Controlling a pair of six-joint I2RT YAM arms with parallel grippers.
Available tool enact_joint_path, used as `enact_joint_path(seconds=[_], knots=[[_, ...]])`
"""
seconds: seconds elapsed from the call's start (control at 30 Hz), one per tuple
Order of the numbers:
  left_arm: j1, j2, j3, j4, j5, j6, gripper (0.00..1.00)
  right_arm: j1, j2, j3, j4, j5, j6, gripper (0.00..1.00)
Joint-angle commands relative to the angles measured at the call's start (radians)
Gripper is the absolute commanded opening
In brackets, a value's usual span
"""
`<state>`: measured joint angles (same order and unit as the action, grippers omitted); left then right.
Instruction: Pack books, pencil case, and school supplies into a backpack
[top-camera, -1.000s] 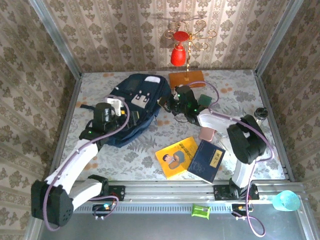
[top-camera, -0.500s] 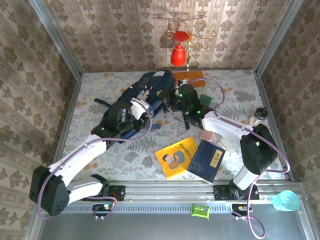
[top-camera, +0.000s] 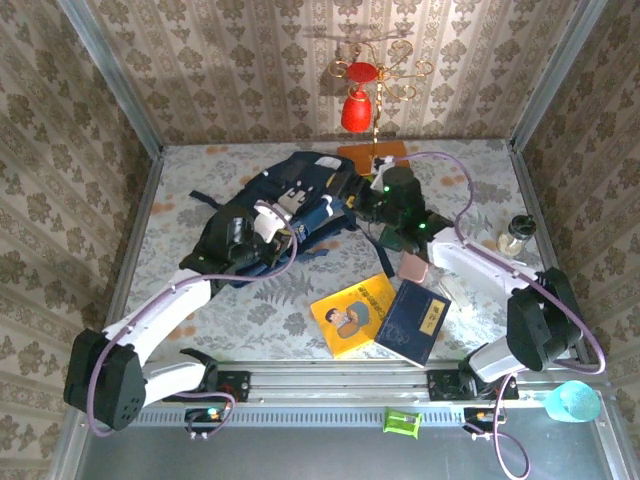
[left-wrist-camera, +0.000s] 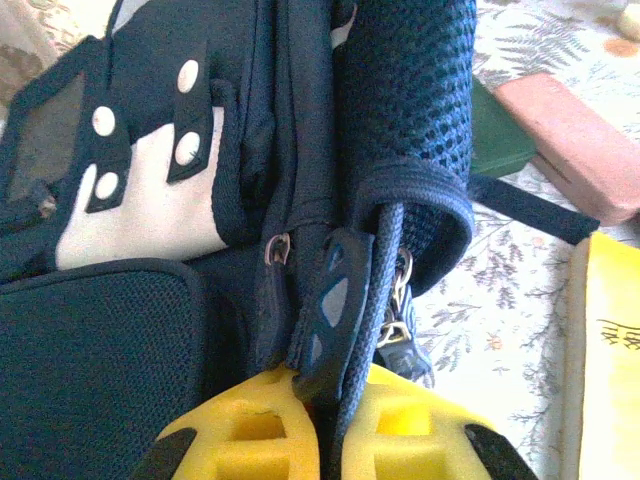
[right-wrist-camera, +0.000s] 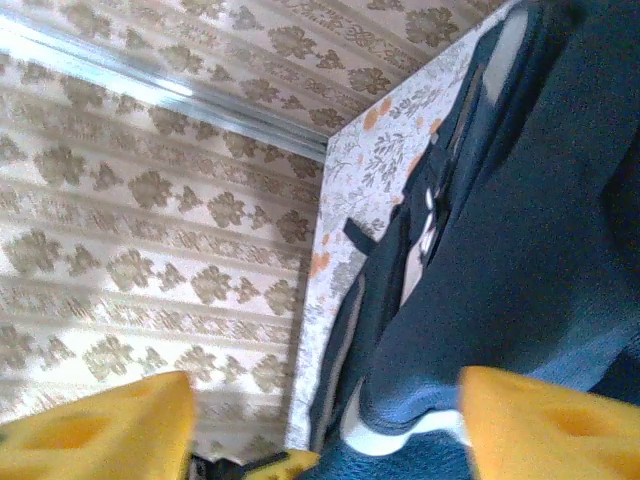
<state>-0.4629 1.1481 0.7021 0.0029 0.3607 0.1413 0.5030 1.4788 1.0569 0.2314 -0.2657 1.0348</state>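
The navy backpack lies on its side at the back of the table, its white patch facing my left wrist camera. My left gripper is shut on a dark strap loop of the backpack. At the bag's right end, my right gripper stands open, with blue fabric between its fingers but not pinched. The yellow book and the navy book lie side by side near the front. A pink piece and a dark green piece lie right of the bag. The pencil case is hidden.
An orange slab with a gold stem and red ornament stands at the back behind the bag. A small jar sits at the right edge. A green packet and a teal cup rest off the table by the front rail.
My left gripper has reached right and shut on the strap loop. My right gripper has let go of the backpack and opened, shifting right. The bag has tipped up and moved right.
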Motion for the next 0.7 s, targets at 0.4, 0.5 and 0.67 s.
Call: enact_joint_path(seconds=[0.4, 0.5, 0.67], knots=[[0.090, 0.045, -0.006, 0.232, 0.323, 0.036, 0.00, 0.062, 0.115, -0.002, 0.048, -0.107, 0.034, 1.00], [0.089, 0.041, -0.014, 0.234, 0.346, 0.047, 0.00, 0.069, 0.189, 0.052, 0.059, -0.074, 0.044, 1.00], [0.090, 0.036, -0.021, 0.230, 0.312, 0.050, 0.00, 0.066, 0.275, 0.082, 0.163, -0.039, 0.127, 0.64]])
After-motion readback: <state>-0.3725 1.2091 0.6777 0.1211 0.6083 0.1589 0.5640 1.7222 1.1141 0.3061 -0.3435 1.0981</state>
